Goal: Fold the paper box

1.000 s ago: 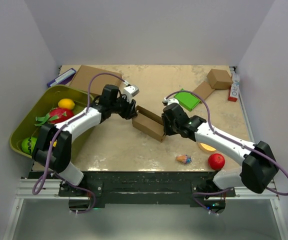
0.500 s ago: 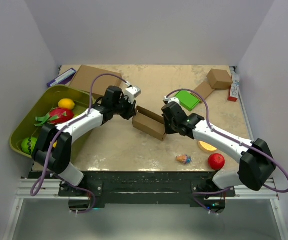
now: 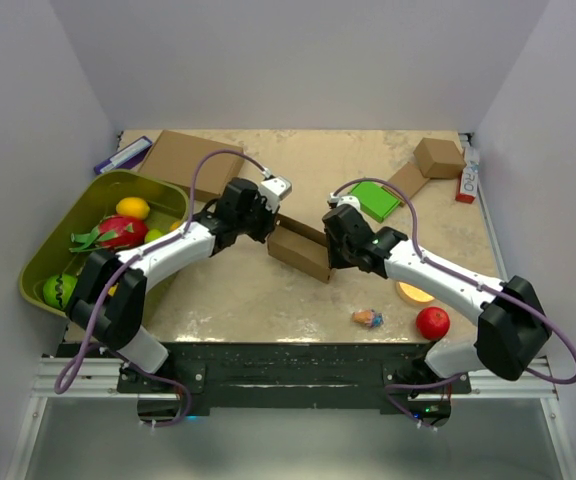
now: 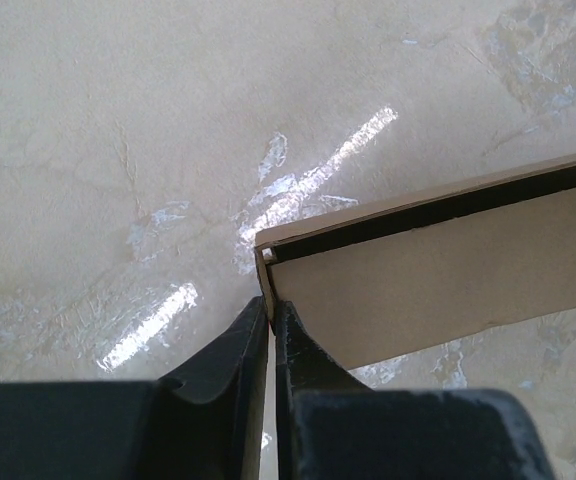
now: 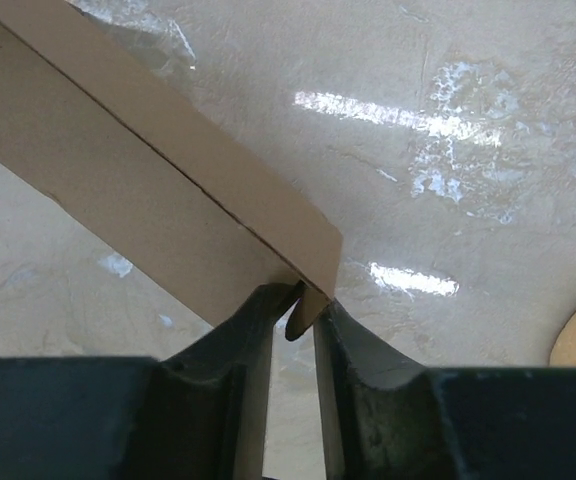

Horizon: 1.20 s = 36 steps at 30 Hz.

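Note:
The paper box (image 3: 300,248) is a slim brown cardboard box lying mid-table between both arms. The left gripper (image 3: 271,222) sits at the box's left end. In the left wrist view the left gripper (image 4: 269,308) is pinched shut on the thin end wall of the paper box (image 4: 438,265), with its long side running off to the right. The right gripper (image 3: 330,251) is at the box's right end. In the right wrist view the right gripper (image 5: 302,298) stands narrowly apart around a small corner tab of the paper box (image 5: 158,195), both fingers touching cardboard.
An olive bin (image 3: 43,262) of toy fruit stands at the left. A larger brown box (image 3: 183,160) lies at the back left, and a small brown cube (image 3: 438,157) and a green block (image 3: 373,198) at the back right. A red ball (image 3: 432,322), an orange disc (image 3: 414,293) and a small candy (image 3: 368,318) lie near the right arm.
The left arm has moved right toward the box's left end and its jaws have closed on the end wall. The right arm has barely shifted.

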Available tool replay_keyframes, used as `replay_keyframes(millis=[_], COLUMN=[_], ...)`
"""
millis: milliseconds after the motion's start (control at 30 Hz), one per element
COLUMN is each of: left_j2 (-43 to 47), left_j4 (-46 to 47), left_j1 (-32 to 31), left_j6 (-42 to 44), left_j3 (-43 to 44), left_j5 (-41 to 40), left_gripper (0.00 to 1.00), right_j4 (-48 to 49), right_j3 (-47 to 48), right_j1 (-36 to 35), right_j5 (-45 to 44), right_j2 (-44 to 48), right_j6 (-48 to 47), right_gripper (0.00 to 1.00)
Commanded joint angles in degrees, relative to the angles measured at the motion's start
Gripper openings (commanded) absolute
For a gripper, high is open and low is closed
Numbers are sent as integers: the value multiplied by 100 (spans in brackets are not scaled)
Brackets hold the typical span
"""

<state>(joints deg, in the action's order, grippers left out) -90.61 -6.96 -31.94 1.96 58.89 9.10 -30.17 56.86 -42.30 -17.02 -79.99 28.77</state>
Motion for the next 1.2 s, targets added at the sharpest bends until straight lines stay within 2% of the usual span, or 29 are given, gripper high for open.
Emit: replay_keyframes(millis=[0,267,367,667,1000,1167], left_j2=[-53,-36,-36,-27,-18,-10], left_j4=[-350,-367,-376,-394,-411,-429], left_j1=[-163,-181,-198,-207,-233,-277], left_j6=[-125,-134,-134,-143,-152,-152], left_j3=[-1,17,26,34,26,17], left_j5=[-172,-233,-225,-234,-251,-260], left_gripper=[10,10,10,10,9,8], right_j4=[-49,-691,-814,-982,-850,-753], right_j3=[114,738,853,853,730,651], right_j1=[-15,3,3,12,29,73], right_j5=[-65,-390,-565,-645,-601,-461], right_j2=[89,27,88,79,9,18], right_j6=[120,49,41,49,154,322], right_gripper=[38,53,55,36,27,17])
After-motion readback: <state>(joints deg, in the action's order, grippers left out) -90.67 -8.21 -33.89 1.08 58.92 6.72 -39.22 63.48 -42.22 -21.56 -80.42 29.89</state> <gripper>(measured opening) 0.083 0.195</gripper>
